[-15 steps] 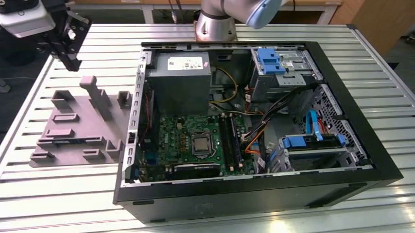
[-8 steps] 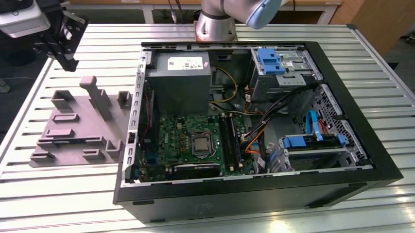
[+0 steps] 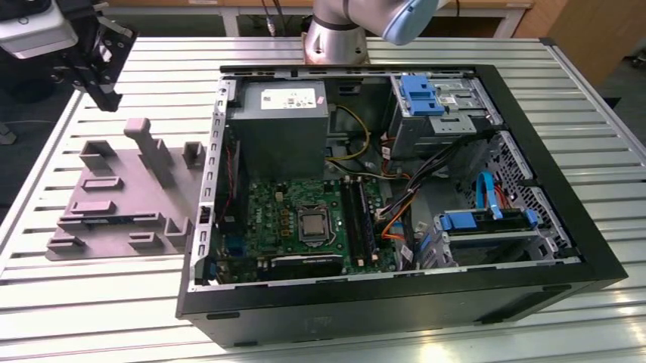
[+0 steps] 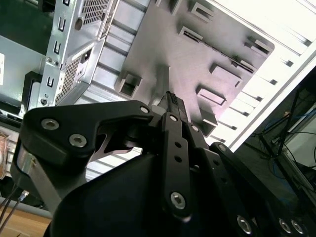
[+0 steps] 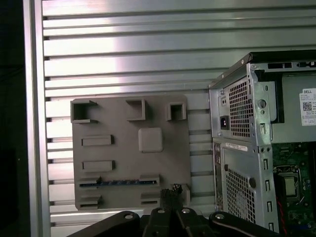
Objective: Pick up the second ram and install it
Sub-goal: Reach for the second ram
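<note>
The ram (image 5: 116,182) is seen lying in the grey tray (image 5: 113,131). The gripper (image 5: 171,190), closed on nothing, is held above it. A motherboard (image 3: 293,206) is housed in the open case (image 3: 404,306).

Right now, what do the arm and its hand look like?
The silver-grey tubular arm carries a pale blue joint cap. The matte black hand is built of flat linked bars with rounded ends, pinned by silver screw heads. A white-grey housing sits beside it in the exterior view.
</note>
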Robot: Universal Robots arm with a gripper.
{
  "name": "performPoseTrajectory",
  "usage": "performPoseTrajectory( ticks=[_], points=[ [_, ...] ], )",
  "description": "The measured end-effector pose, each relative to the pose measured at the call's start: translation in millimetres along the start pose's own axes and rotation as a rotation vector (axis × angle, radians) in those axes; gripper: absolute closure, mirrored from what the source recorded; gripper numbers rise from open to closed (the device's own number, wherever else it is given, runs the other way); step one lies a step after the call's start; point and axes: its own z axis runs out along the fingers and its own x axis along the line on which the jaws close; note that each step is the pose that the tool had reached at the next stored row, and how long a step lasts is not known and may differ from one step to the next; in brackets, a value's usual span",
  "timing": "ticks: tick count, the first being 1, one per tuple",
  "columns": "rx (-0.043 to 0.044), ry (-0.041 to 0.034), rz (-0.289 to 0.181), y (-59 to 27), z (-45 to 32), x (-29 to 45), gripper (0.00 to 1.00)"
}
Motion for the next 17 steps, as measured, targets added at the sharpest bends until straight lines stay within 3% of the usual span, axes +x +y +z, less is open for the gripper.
performPoseTrajectory(
  ticks=[6,17],
  points=[
    [0.0000,0.0000,0.000,-0.5,-0.2,7.4,0.89],
    [-0.0001,-0.0001,0.000,-2.8,-0.8,38.4,0.89]
  ],
)
